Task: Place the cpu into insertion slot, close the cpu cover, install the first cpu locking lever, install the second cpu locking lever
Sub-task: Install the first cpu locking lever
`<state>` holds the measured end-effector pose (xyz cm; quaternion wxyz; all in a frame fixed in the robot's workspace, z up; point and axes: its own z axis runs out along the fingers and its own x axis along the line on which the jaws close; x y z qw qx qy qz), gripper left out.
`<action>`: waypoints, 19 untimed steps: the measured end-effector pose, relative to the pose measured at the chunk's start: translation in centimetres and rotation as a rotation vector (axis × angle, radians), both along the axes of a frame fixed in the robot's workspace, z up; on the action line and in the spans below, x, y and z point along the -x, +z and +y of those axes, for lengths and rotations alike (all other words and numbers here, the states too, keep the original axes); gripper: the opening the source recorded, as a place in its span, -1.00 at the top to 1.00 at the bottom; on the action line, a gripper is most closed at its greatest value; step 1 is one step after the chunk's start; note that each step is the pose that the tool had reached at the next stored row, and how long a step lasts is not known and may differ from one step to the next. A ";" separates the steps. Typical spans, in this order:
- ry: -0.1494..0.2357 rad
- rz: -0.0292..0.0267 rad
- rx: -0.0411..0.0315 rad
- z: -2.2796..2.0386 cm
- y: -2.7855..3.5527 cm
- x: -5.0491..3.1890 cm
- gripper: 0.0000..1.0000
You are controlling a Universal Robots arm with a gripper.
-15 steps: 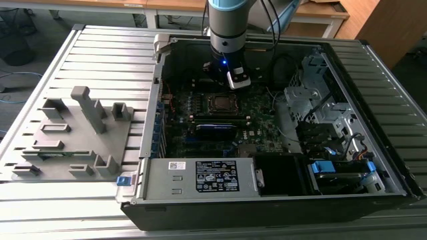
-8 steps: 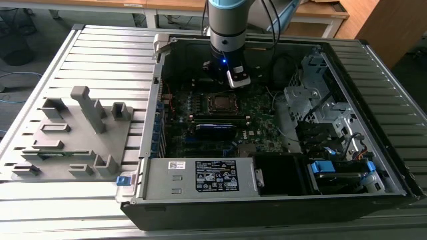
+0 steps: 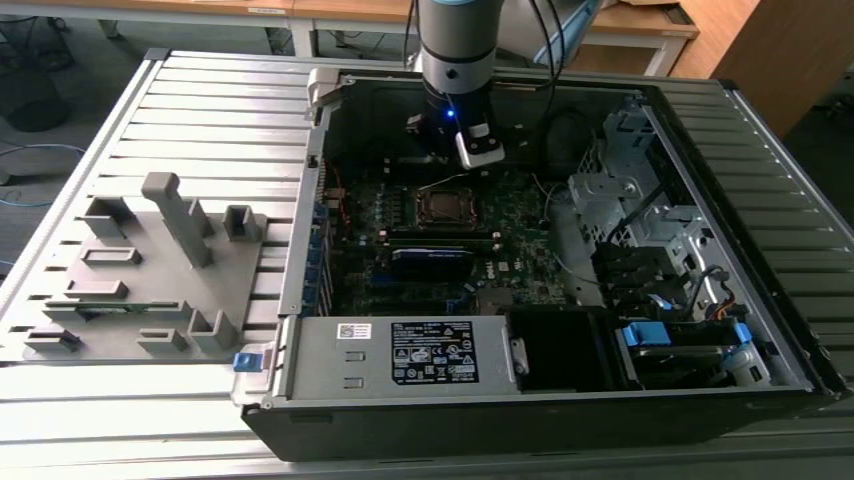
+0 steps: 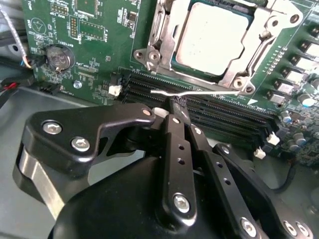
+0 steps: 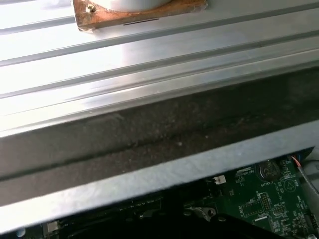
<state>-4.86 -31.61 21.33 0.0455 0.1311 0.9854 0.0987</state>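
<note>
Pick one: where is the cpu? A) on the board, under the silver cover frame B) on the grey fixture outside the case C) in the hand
A: in the second wrist view the cpu sits inside the window of the cpu cover, while the hand is off it, at the thin lever.

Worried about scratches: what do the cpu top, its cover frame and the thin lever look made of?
The cpu top looks like matte silver-grey metal, with a dull even sheen. The cpu cover seems stamped sheet metal, brighter, with glints on its edges. The locking lever looks like thin bright metal wire, probably steel.
</note>
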 end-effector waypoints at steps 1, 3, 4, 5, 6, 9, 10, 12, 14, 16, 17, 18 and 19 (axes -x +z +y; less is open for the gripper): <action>0.000 -0.0001 -0.0024 0.00 0.01 0.01 0.79; 0.000 0.0001 -0.0197 -0.01 0.02 0.08 0.79; 0.000 0.0000 -0.0267 0.00 0.02 0.11 0.79; 0.000 0.0000 -0.0288 0.00 0.02 0.14 0.79; 0.000 0.0000 -0.0297 0.00 0.02 0.17 0.79; 0.000 -0.0005 -0.0335 -0.01 0.02 0.31 0.79; 0.000 -0.0007 -0.0358 -0.01 0.03 0.38 0.79; 0.000 -0.0009 -0.0385 0.00 0.10 0.45 0.79; 0.000 -0.0009 -0.0390 0.00 0.36 0.45 0.79; 0.000 -0.0009 -0.0390 0.00 0.71 0.45 0.79; 0.000 -0.0009 -0.0391 0.00 0.86 0.45 0.79; 0.000 -0.0009 -0.0392 0.00 1.02 0.45 0.79; 0.000 -0.0009 -0.0392 -0.01 1.13 0.45 0.79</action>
